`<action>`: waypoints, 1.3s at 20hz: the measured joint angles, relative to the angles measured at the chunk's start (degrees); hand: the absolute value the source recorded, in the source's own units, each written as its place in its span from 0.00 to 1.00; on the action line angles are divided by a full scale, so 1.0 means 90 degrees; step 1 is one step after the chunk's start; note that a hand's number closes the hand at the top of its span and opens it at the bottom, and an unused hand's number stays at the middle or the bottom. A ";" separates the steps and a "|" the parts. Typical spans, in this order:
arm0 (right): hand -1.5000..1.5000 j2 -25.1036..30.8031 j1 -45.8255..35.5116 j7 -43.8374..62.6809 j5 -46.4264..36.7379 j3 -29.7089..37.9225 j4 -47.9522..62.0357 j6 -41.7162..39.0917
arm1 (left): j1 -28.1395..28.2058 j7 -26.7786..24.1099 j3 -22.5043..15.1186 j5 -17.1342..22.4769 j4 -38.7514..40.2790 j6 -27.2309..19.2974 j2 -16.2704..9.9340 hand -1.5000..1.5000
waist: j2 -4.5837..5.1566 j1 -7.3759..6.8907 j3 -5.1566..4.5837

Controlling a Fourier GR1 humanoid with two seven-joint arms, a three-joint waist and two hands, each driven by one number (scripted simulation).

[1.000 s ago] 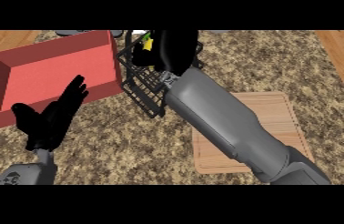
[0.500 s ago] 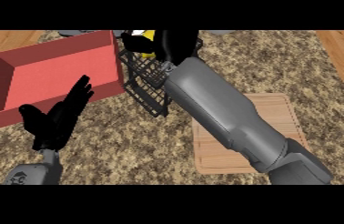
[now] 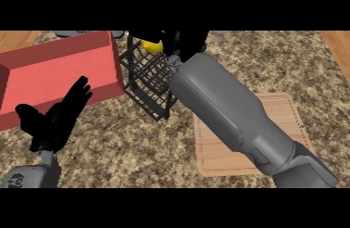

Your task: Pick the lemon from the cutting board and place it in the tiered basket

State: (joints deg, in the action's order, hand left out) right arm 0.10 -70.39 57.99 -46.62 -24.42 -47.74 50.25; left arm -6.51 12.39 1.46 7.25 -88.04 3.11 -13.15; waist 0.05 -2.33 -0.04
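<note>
Lemon [image 3: 153,46]: yellow patch at the top of the black wire basket [image 3: 147,79], just left of the right hand [image 3: 183,41]; most of it is hidden.
Right hand: reaches over the basket's top tier at the far edge of the view; whether its fingers are closed on the lemon or apart, I cannot tell.
Left hand [image 3: 53,120]: resting at the lower left, fingers straight and holding nothing.
Cutting board [image 3: 273,125]: lies on the speckled tabletop [image 3: 123,148] under the right forearm, with no fruit showing on it.
Red bin [image 3: 61,74]: just beside the basket on the left.
Step in hand: likely setting the lemon into the tier.
Doing it well: lower it fully inside the wire rim, let go only once it sits, then lift straight up so the forearm does not nudge the basket.
</note>
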 measured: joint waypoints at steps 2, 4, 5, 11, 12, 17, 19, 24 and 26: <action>0.00 -0.0001 0.0126 -0.0028 0.0026 0.0133 -0.0142 0.0376 | 0.0010 0.0036 0.0042 0.0021 -0.0052 0.0002 -0.0027 0.50 | -0.0004 0.0026 0.0001; 0.00 0.0036 0.0161 -0.0067 0.0022 0.0347 -0.0301 0.0679 | 0.0076 0.0036 0.0101 0.0055 -0.0069 0.0035 -0.0073 0.50 | -0.0006 0.0066 0.0002; 0.00 0.0035 0.0180 -0.0059 -0.0007 0.0412 -0.0415 0.0796 | 0.0093 -0.0010 0.0094 0.0036 -0.0037 0.0015 -0.0036 0.50 | -0.0011 0.0102 0.0003; 0.00 0.0311 0.0712 0.0180 -0.0667 0.0978 -0.1310 0.1107 | 0.0221 -0.0003 0.0294 0.0065 -0.0040 -0.0019 -0.0121 0.50 | -0.0072 0.0354 0.0005; 0.00 0.0396 0.0854 0.0266 -0.0784 0.1081 -0.1539 0.1085 | 0.0280 -0.0003 0.0315 0.0073 -0.0083 -0.0018 -0.0128 0.50 | -0.0084 0.0382 0.0004; 0.00 0.0843 0.1941 0.0547 -0.1206 0.1384 -0.3212 0.0833 | 0.0430 -0.0008 0.0433 0.0115 -0.0110 0.0001 -0.0167 0.50 | -0.0119 0.0527 0.0006; 0.00 0.0964 0.2542 0.0605 -0.1389 0.1403 -0.4025 0.0693 | 0.0508 -0.0103 0.0429 0.0080 -0.0096 0.0013 -0.0152 0.50 | -0.0121 0.0555 0.0006; 0.00 0.1515 0.4003 0.0781 -0.1363 0.1552 -0.6143 0.0178 | 0.0571 0.0031 0.0411 0.0106 -0.0323 0.0010 -0.0122 0.50 | -0.0111 0.0555 0.0007; 0.00 0.1784 0.4506 0.0853 -0.1218 0.1655 -0.6961 -0.0060 | 0.0586 0.0045 0.0365 0.0049 -0.0366 -0.0025 -0.0078 0.50 | -0.0098 0.0538 0.0007</action>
State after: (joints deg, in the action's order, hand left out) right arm 16.16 -29.83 65.67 -57.58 -9.53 -110.39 49.71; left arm -1.24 12.79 4.74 7.69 -91.33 2.88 -13.86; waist -0.83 2.51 0.03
